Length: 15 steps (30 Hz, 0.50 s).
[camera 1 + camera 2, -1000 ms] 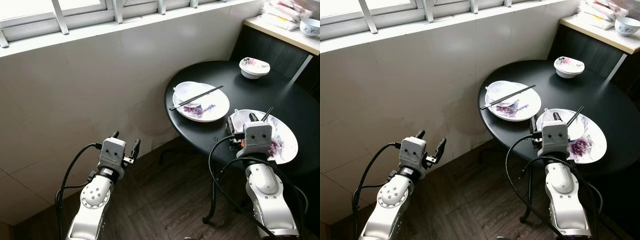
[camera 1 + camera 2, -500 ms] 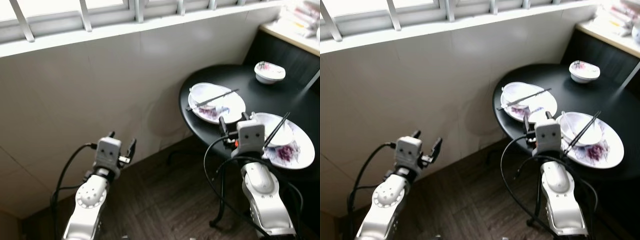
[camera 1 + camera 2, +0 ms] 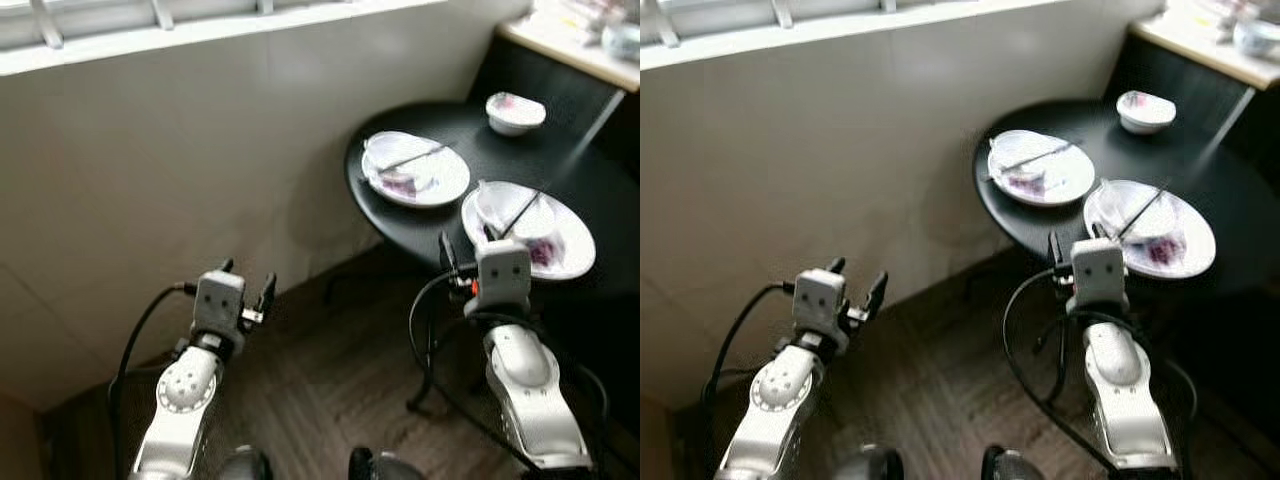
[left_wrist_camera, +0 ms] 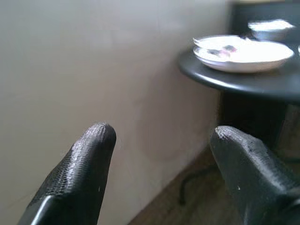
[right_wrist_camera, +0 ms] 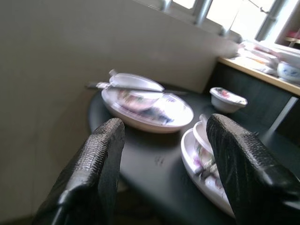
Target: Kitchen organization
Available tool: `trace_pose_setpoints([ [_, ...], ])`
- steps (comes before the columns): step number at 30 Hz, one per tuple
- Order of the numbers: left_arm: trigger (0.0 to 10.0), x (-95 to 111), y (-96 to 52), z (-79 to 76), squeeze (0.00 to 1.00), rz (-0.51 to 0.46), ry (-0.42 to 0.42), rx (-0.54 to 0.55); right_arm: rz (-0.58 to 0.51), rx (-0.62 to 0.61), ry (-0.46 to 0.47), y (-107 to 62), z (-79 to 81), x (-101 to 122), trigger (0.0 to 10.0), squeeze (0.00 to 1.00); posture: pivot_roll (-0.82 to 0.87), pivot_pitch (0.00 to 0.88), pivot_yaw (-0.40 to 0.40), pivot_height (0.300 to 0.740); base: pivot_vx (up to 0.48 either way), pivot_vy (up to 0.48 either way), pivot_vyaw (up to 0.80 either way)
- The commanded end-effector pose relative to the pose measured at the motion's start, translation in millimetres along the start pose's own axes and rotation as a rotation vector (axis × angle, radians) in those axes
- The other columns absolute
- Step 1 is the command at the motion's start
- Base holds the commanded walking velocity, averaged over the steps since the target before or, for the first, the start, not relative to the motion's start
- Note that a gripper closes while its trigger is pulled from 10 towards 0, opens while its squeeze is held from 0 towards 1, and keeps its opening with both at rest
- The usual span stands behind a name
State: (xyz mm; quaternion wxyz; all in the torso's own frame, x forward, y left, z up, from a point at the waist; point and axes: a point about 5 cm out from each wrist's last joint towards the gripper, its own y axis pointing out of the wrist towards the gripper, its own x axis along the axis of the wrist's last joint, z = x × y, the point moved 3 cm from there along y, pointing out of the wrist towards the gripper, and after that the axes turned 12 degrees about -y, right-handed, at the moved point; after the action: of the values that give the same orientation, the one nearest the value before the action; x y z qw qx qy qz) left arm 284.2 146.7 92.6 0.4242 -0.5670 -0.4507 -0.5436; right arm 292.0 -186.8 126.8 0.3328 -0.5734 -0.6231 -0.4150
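A pale tiled wall (image 3: 200,150) under a window sill fills the upper left of the head view, a dark wood floor (image 3: 330,400) lies at the bottom, and a round black table (image 3: 440,215) stands in the upper right. Compared with half a second ago and one second ago, the whole picture has shifted and is blurred: the table now sits higher and smaller in the frame, with more floor below it. I judge that the robot itself is walking or turning, not the dishes, so the tidying has not really started and the robot seems to be still choosing its position. On the table I count two large white plates: the far plate (image 3: 415,168) at the upper middle and the near plate (image 3: 528,228) at the right. Each carries a shallow bowl and one pair of chopsticks; the far chopsticks (image 3: 408,158) lie across their plate, the near chopsticks (image 3: 520,212) lean in theirs. One small patterned bowl (image 3: 515,112) stands apart in the upper right corner. The left gripper (image 3: 247,290) hangs over the floor in the lower left, fingers spread and empty. The right gripper (image 3: 465,258) is just before the table edge, near the near plate, fingers also apart and grasping nothing.
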Motion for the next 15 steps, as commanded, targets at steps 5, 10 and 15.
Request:
trace_pose_setpoints([
  [5,10.0,-10.0,-5.6,-0.7,0.0,0.038,0.009,0.003,-0.034,0.0,-0.009,5.5,-1.3,8.6,10.0,0.0,-0.06,0.025,-0.048,0.74,0.0,0.0,0.0],
  [10,10.0,-12.1,-5.7,0.3,0.0,0.049,0.026,0.01,-0.03,0.002,-0.008,4.7,-0.6,7.4,10.0,0.0,-0.06,0.021,-0.049,0.74,0.118,-0.099,0.0],
  [15,10.0,-11.1,-6.0,0.6,0.0,0.038,0.022,0.011,-0.029,0.004,-0.009,4.9,-0.3,6.9,10.0,0.0,-0.06,0.02,-0.048,0.74,0.387,-0.166,0.0],
])
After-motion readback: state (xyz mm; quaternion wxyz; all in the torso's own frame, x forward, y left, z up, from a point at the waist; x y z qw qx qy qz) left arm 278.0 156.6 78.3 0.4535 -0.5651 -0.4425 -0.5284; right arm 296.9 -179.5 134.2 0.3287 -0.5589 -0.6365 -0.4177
